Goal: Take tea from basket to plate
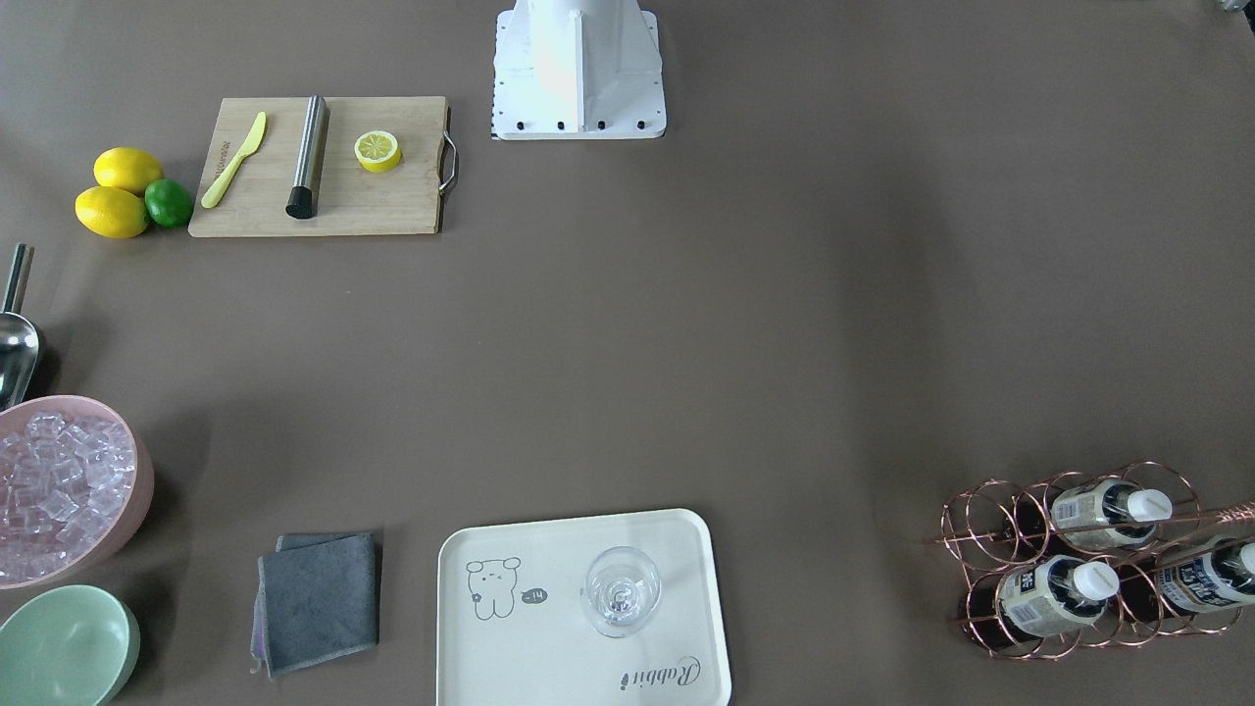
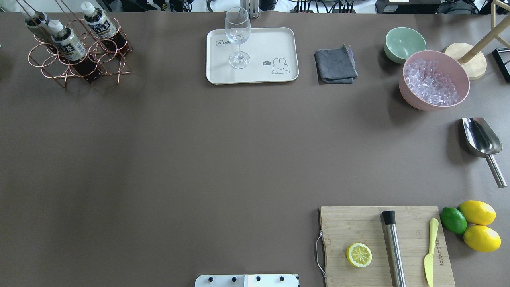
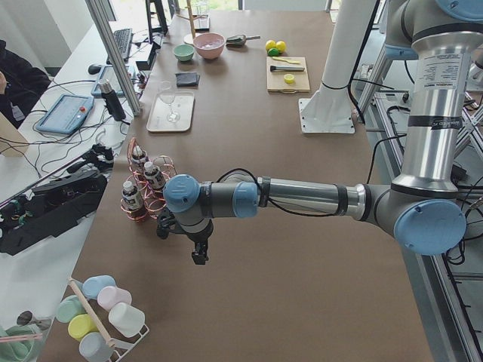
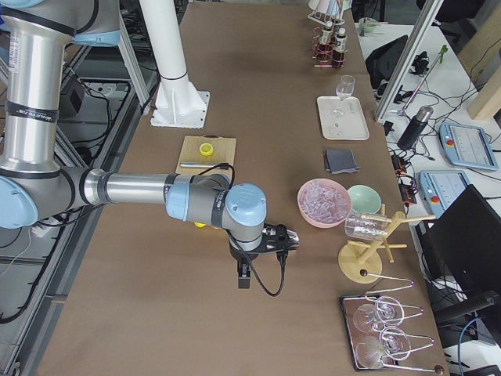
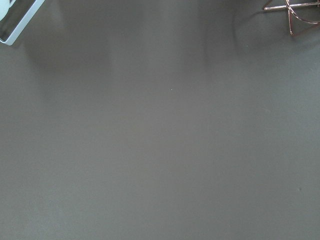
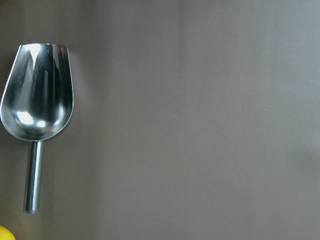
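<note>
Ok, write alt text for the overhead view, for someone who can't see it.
Three tea bottles stand in a copper wire basket at the far left of the table; right of it, a cream tray holds an empty wine glass. A wooden cutting board with a lemon half lies near right.

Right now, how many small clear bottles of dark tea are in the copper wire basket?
3, all upright in the copper wire basket at the overhead view's far left corner: left bottle, middle bottle, right bottle. None appears hidden.
</note>
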Controlling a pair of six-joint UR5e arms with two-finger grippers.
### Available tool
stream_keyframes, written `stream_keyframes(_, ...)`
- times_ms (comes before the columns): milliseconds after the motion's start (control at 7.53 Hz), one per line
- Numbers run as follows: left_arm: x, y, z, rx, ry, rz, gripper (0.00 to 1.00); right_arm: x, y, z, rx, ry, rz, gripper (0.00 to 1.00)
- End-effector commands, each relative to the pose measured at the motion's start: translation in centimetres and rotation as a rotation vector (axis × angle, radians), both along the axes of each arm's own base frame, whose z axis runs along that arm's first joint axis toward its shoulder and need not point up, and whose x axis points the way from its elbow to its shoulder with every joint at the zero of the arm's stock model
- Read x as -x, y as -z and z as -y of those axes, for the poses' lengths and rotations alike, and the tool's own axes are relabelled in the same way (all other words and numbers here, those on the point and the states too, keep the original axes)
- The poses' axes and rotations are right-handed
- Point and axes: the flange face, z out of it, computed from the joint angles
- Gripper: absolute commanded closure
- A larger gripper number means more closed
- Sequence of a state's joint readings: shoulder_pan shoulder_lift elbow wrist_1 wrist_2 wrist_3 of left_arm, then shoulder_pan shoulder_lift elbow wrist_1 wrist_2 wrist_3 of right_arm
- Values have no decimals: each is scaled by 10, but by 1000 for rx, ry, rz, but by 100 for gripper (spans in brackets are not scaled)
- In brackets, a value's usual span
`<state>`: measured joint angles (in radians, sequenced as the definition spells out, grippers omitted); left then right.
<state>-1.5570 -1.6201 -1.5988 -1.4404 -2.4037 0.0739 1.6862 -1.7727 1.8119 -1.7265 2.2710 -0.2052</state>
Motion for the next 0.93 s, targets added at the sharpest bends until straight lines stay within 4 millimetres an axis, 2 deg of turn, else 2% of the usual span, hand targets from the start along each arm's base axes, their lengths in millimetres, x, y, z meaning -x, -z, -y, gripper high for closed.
stream_keyframes(0, -1, 0, 1, -1, -1, 2, 2, 1, 3, 2, 69, -88, 14, 0)
stream_keyframes(796, 0, -1, 2, 3, 1, 8, 2, 1, -2, -1, 75, -91, 27, 0)
